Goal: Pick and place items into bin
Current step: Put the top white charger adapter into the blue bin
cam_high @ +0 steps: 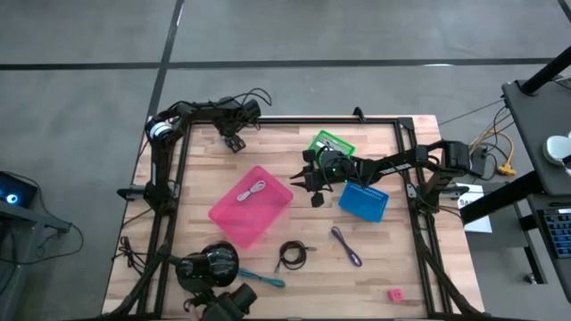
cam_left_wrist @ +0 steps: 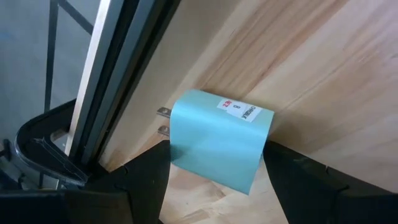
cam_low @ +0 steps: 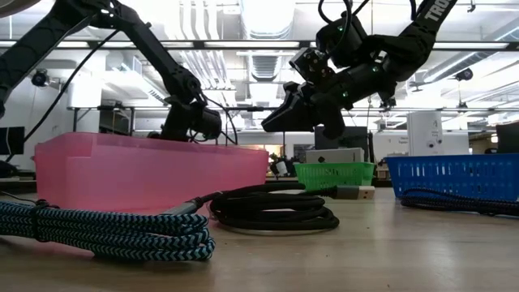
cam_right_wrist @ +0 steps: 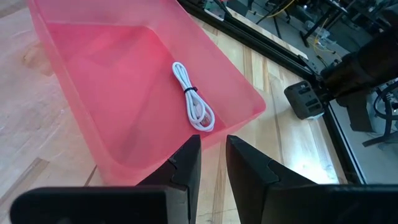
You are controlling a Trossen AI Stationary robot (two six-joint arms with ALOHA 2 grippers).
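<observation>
The pink bin (cam_high: 250,207) stands mid-table with a whitish cord (cam_right_wrist: 194,102) lying on its floor. My right gripper (cam_right_wrist: 213,155) hovers above the table by the bin's right side, fingers nearly together with nothing between them. My left gripper (cam_left_wrist: 217,149) is low at the table's far left edge (cam_high: 235,141). Its fingers stand close on either side of a light-blue plug block (cam_left_wrist: 219,146), which lies flat on the wood. A black cord (cam_high: 293,256), a purple cord (cam_high: 346,245), a teal braided cord (cam_low: 105,231) and a small red block (cam_high: 394,294) lie on the near half of the table. My left gripper brackets the light-blue block's two side faces (cam_left_wrist: 177,140), coming slanting down from above. The block rests on the table with its prongs (cam_left_wrist: 163,121) toward the metal frame. I cannot tell whether the fingertips (cam_left_wrist: 155,168) touch it.
A green basket (cam_high: 332,144) and a blue basket (cam_high: 364,201) stand right of the bin, under my right arm. A large black round object (cam_high: 210,265) sits at the near left. The black metal frame (cam_left_wrist: 118,74) runs close beside the light-blue block.
</observation>
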